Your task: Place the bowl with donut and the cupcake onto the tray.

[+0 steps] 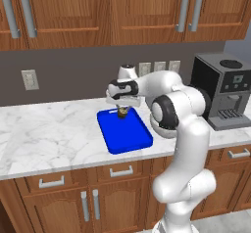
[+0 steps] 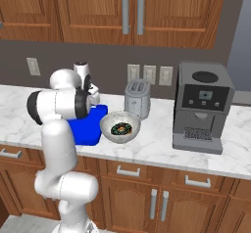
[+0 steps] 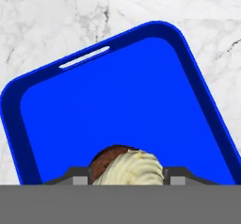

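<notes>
- The cupcake (image 3: pixel 126 167) is seen closest to the lens at the bottom centre of the hand view, clamped between the two dark tips of the gripper (image 3: pixel 127 176), its brown cake and pale frosting showing.
- In the left base view the gripper (image 1: pixel 122 110) is held over the far end of the tray (image 1: pixel 125 134), with the cupcake (image 1: pixel 122 112) gripped in it; whether the cupcake touches the tray floor cannot be told.
- The tray (image 3: pixel 127 100) is spread beneath the cupcake in the hand view, its handle slot at the upper left of the frame.
- The bowl (image 2: pixel 120 127) is found at the middle of the right base view, on the marble bench (image 2: pixel 157 149), just beside the tray (image 2: pixel 88 127).
- The donut (image 2: pixel 120 128) is seen lying inside the bowl.
- A toaster (image 2: pixel 137 99) is set behind the bowl, and a coffee machine (image 2: pixel 202 107) at the right of the frame.
</notes>
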